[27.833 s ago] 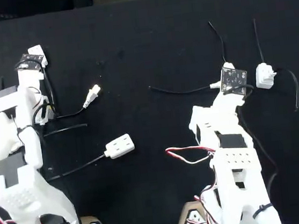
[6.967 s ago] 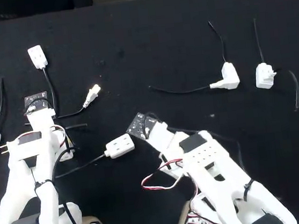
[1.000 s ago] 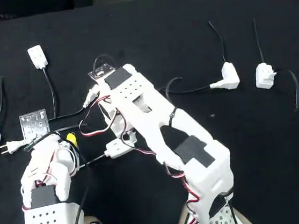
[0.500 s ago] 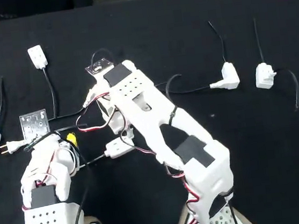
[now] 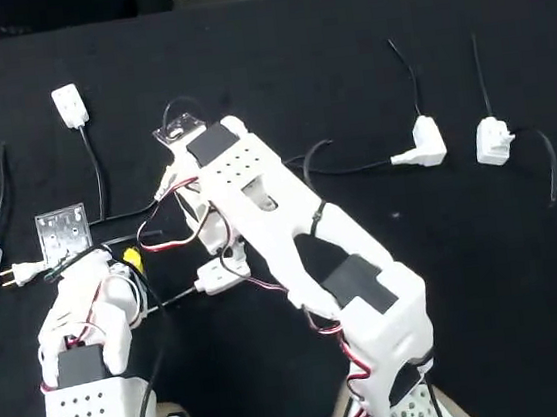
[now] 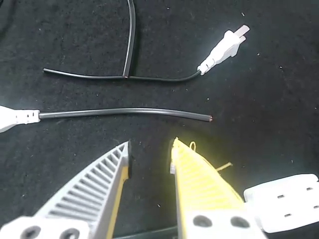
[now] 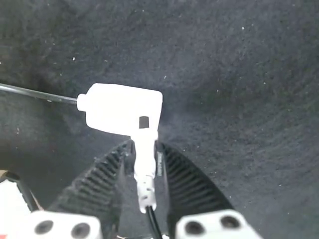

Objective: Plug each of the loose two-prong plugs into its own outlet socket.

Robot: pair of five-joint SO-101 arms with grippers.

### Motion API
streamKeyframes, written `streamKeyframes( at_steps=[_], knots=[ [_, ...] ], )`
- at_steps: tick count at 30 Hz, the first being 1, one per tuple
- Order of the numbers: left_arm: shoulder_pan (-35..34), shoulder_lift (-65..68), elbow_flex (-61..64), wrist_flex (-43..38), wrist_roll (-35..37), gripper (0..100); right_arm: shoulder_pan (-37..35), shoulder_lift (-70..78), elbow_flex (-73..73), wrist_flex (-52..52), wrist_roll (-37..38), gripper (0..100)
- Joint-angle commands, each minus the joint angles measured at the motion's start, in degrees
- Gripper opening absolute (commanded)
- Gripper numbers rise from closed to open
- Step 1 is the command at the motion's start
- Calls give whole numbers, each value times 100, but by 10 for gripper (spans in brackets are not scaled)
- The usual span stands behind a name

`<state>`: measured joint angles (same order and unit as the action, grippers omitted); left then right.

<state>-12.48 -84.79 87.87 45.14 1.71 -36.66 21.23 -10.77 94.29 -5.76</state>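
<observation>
My right gripper [image 7: 145, 145] is clamped on the body of a white plug [image 7: 145, 167], whose black cord trails back between the jaws. The plug's nose meets a white socket block [image 7: 122, 112] and no prongs show. I judge it seated or nearly so, though the joint itself is hidden. Seen from overhead, my right arm [image 5: 260, 221] stretches across to just left of the middle of the black table [image 5: 342, 60]. Over the last second its wrist has crept a little farther to the left, which reads as a push along the plug. Seven seconds ago it was back near the table's centre. My left gripper [image 6: 150, 144] sits at about eight o'clock, jaws apart and empty, unmoved in that last second. Ahead of it a second plug [image 6: 223, 49] lies with its prongs bare. The socket [image 6: 284, 199] at my right gripper's plug lies just beside the left gripper, toward the table's centre and apart from that plug. That second plug is not yet joined, so work remains.
</observation>
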Motion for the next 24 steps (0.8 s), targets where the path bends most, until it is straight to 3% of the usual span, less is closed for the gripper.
streamKeyframes(
  at_steps=[1,12,24],
  knots=[
    [-66,18,-365,-53,70,145,-70,-48,180,-132,-62,11],
    [-75,18,-374,-53,70,145,-18,-22,268,-484,-53,11],
    [-75,18,-382,-53,70,145,-18,-22,233,-123,-62,11]
  ],
)
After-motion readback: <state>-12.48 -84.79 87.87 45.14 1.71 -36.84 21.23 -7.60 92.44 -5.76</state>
